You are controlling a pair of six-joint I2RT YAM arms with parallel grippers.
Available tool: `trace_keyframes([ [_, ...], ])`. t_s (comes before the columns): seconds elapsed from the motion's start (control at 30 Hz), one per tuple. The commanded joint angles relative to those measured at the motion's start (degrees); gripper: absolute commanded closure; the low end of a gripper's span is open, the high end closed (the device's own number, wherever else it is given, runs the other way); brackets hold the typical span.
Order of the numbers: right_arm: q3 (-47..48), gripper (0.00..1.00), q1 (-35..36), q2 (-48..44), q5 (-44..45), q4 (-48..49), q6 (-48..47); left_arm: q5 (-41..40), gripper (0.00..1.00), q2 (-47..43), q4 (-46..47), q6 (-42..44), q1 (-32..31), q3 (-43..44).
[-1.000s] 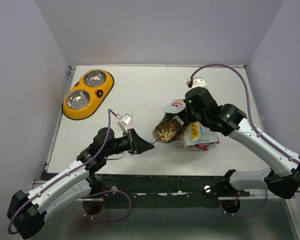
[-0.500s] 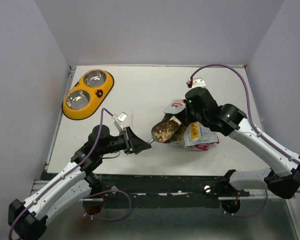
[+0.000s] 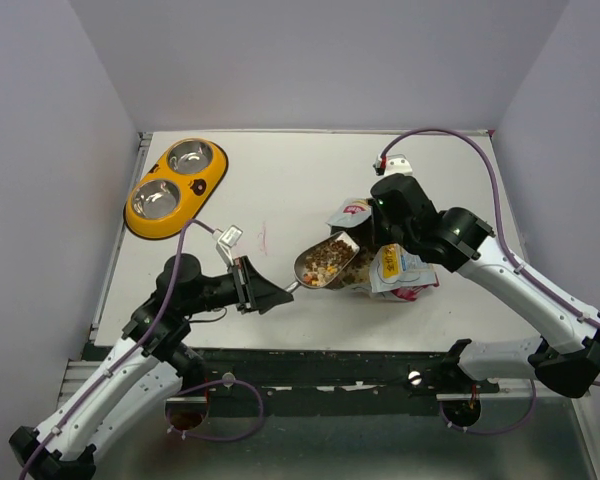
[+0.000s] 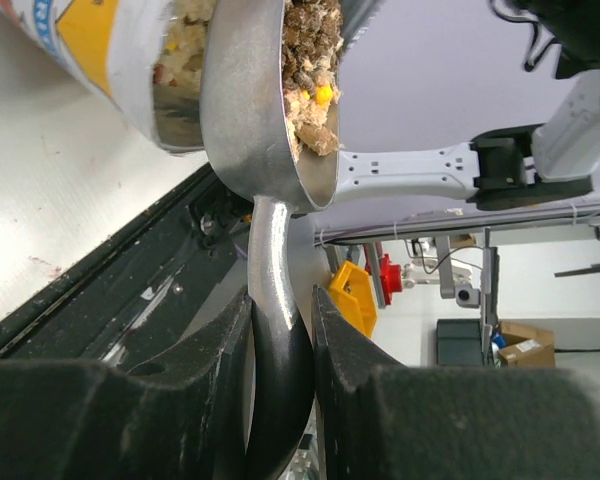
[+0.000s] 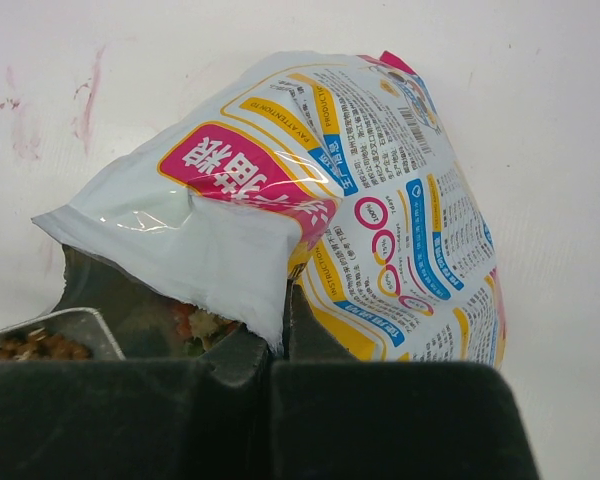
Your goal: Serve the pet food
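My left gripper (image 3: 271, 296) (image 4: 280, 335) is shut on the handle of a silver metal scoop (image 3: 320, 265) (image 4: 265, 130). The scoop is heaped with brown and tan pet food (image 3: 325, 262) (image 4: 310, 60) and sits just outside the mouth of the pouch (image 3: 400, 270) (image 5: 380, 220), well above the table. The pouch lies on its side right of centre. My right gripper (image 3: 368, 250) (image 5: 278, 325) is shut on the upper edge of its torn mouth and holds it open. More kibble (image 5: 195, 325) shows inside the pouch.
A yellow double bowl (image 3: 217, 170) with two steel cups stands at the far left of the table, both cups bare. The black front rail (image 4: 130, 290) of the table runs just under the left gripper. White walls close in the table's left, back and right.
My left arm has drawn back to the left, pulling the filled scoop out of the pouch's mouth. The right arm and the pouch have stayed put.
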Motion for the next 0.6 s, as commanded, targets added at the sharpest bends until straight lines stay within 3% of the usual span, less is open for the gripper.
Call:
trace_keyframes([
  [0.0,3.1,0.99,-0.3,-2.9,2.5,1.7,-0.2,3.7,1.0,-3.2,-2.7,0.8,1.8,5.8],
  [0.27,4.5,0.99,-0.2,-2.2,2.0,1.4,-0.3,0.3,1.0,-1.5,-6.8,-0.7,5.4,14.2],
  [0.57,4.4,0.99,-0.2,-2.8,2.0,0.7,0.2,-12.6,1.0,6.2,-6.9,-4.9,9.2,22.7],
])
